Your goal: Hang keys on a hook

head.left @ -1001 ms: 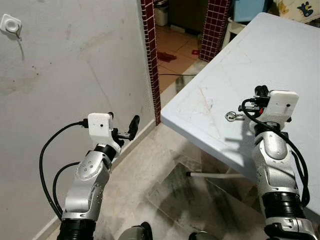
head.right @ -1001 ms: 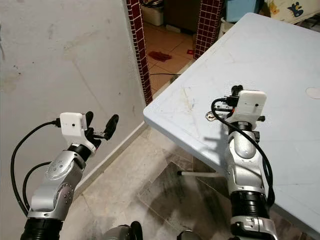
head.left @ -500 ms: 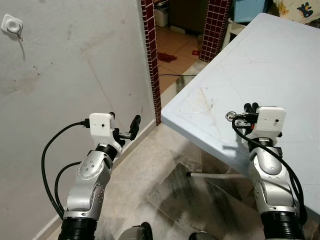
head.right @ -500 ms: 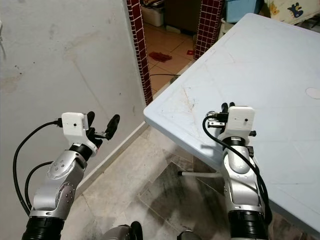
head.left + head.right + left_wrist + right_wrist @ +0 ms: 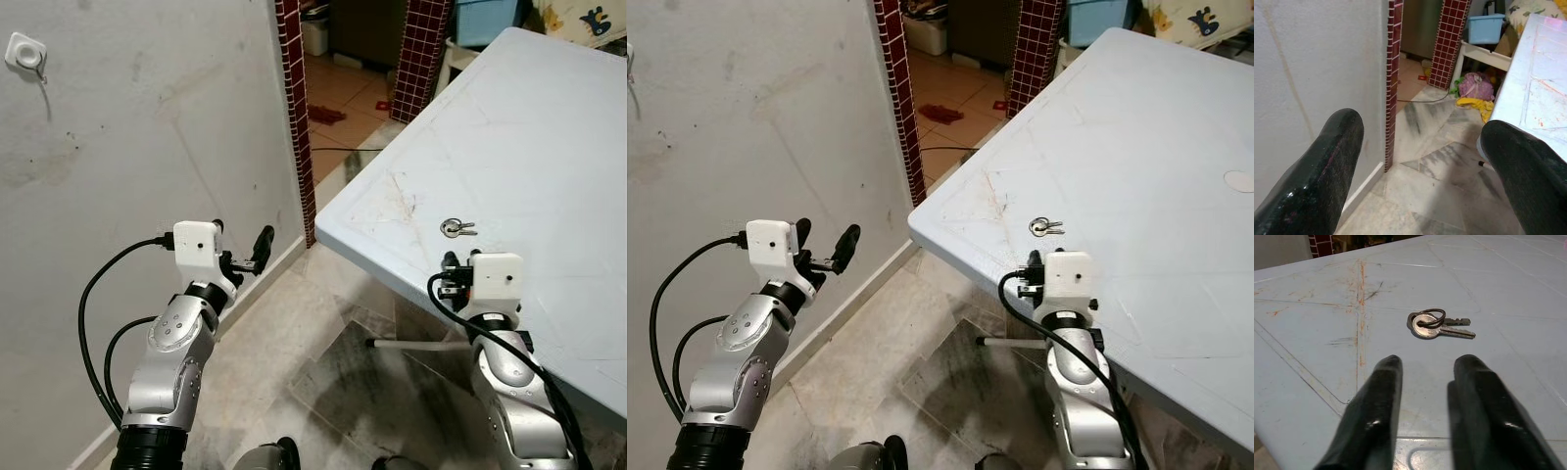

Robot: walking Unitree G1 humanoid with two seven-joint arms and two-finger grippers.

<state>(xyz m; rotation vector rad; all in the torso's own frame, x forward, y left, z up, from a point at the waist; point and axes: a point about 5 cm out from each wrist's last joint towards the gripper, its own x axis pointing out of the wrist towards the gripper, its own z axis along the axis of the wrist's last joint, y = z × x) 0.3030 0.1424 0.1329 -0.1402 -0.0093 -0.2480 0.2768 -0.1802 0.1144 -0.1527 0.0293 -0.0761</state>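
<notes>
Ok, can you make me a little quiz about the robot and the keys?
1. True or false: the keys lie on the table.
2. Which hand is nearest the keys? A) left hand B) right hand
3. Fill in: the hook is fixed to the ____.

Key
1. True; nothing holds them.
2. B; the right hand points at them, fingers apart. The left hand is open beside the wall.
3. wall.
</notes>
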